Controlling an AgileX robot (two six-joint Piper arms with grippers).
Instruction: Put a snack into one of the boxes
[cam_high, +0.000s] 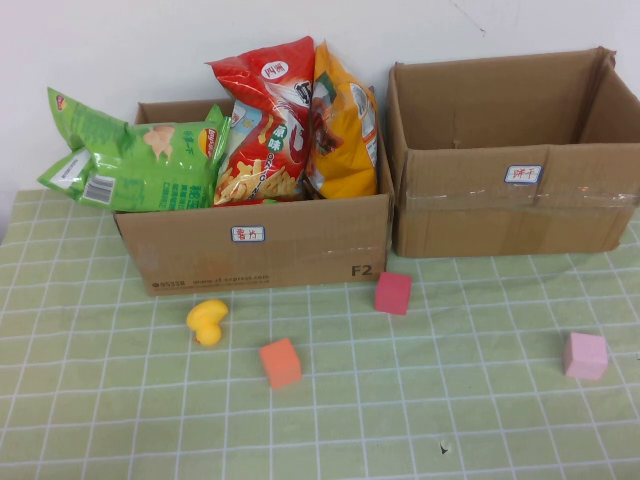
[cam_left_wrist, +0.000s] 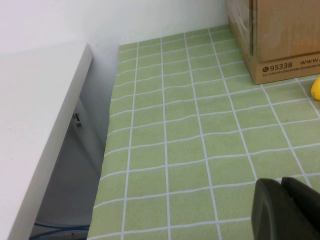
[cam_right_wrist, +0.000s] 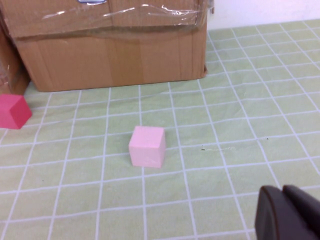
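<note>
Three snack bags stand in the left cardboard box (cam_high: 260, 255): a green bag (cam_high: 140, 160) hanging over its left wall, a red bag (cam_high: 265, 125) and a yellow-orange bag (cam_high: 340, 125). The right cardboard box (cam_high: 510, 215) looks empty; its front shows in the right wrist view (cam_right_wrist: 110, 55). Neither gripper shows in the high view. My left gripper (cam_left_wrist: 282, 187) is shut and empty over the cloth near the table's left edge. My right gripper (cam_right_wrist: 284, 194) is shut and empty, on the near side of the pink cube (cam_right_wrist: 147, 146).
On the green checked cloth lie a yellow toy (cam_high: 207, 321), an orange cube (cam_high: 280, 362), a dark pink cube (cam_high: 392, 292) and a light pink cube (cam_high: 584, 355). A white desk (cam_left_wrist: 35, 125) stands beside the table's left edge, across a gap.
</note>
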